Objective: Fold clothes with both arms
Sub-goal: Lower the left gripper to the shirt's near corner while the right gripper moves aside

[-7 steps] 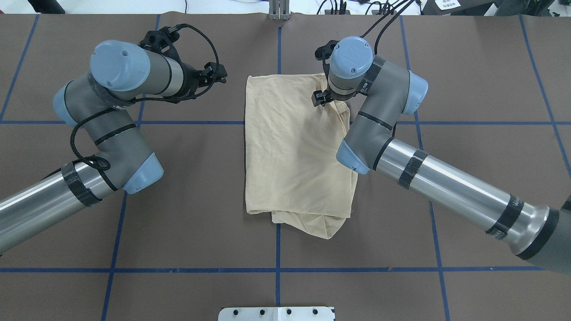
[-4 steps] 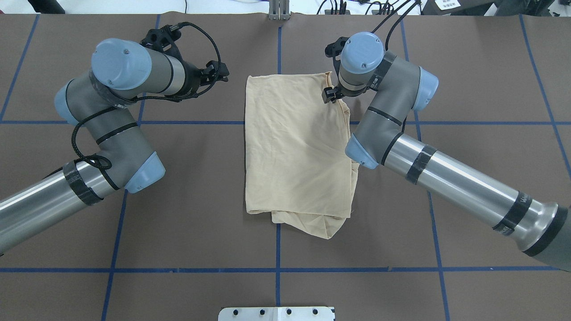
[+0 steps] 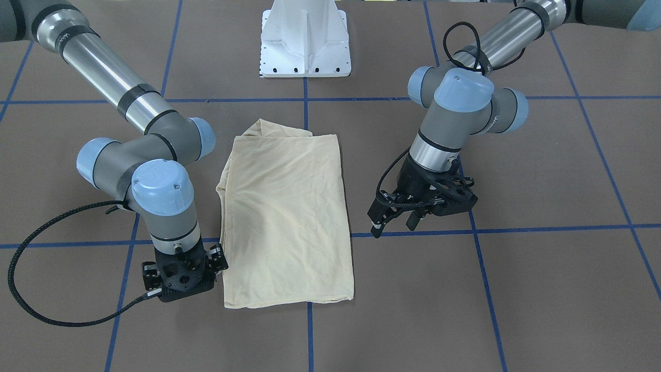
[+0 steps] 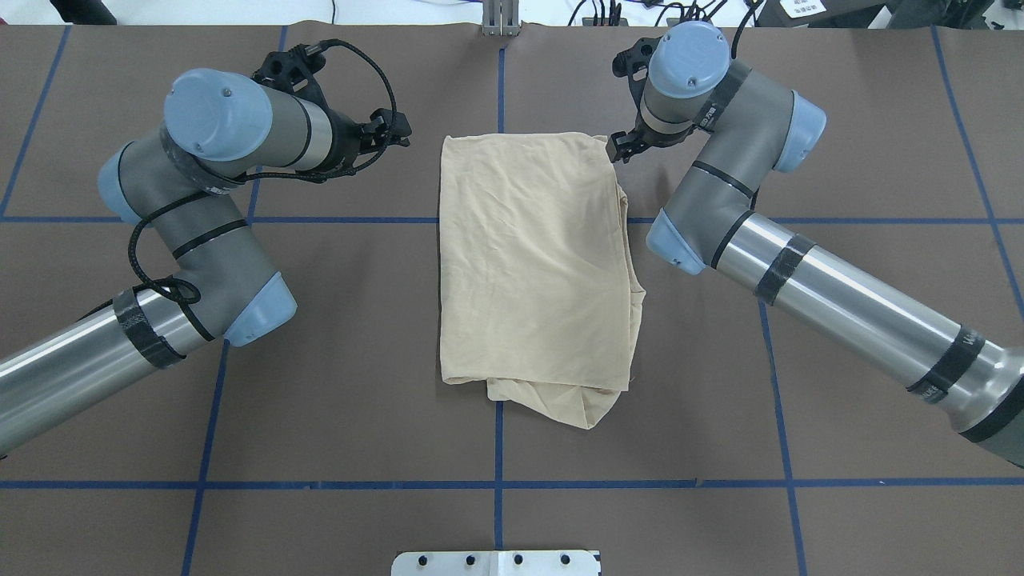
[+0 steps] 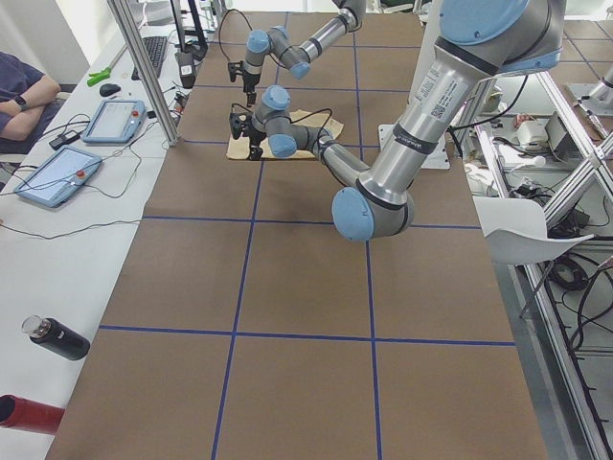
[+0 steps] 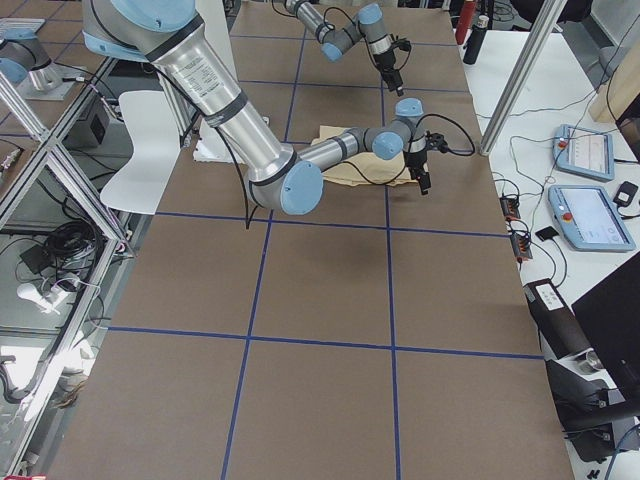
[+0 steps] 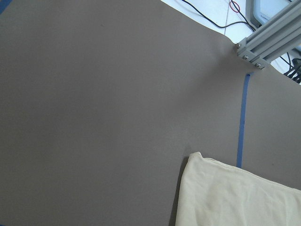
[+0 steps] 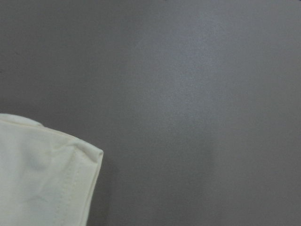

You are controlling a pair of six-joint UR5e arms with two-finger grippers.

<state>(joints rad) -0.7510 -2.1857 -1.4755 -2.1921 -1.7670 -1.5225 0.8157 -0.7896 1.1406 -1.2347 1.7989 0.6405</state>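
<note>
The clothes [image 4: 532, 264] are one pale cream shirt, folded into a tall rectangle at the table's centre [image 3: 286, 217], with a bunched layer sticking out at the near end. My right gripper [image 4: 620, 148] hovers just off the shirt's far right corner, open as far as the front view shows [image 3: 181, 279], holding nothing. Its wrist view shows only that hemmed corner of the clothes [image 8: 42, 183] on bare table. My left gripper [image 3: 395, 225] stands open and empty left of the shirt's far end [image 4: 392, 132]. The left wrist view catches the shirt's far left corner [image 7: 235, 197].
The brown table cover [image 4: 336, 384] carries blue tape lines [image 4: 498, 448]. The white pedestal base [image 3: 305, 41] stands at the robot's side. An aluminium post [image 4: 500, 18] rises at the far edge. Tablets [image 5: 57, 172] and a person's arm [image 5: 19, 96] are beside the operators' side.
My right gripper has moved off the shirt's far right corner, further away and to the right, and the corner now lies flat. The left arm has barely moved.
</note>
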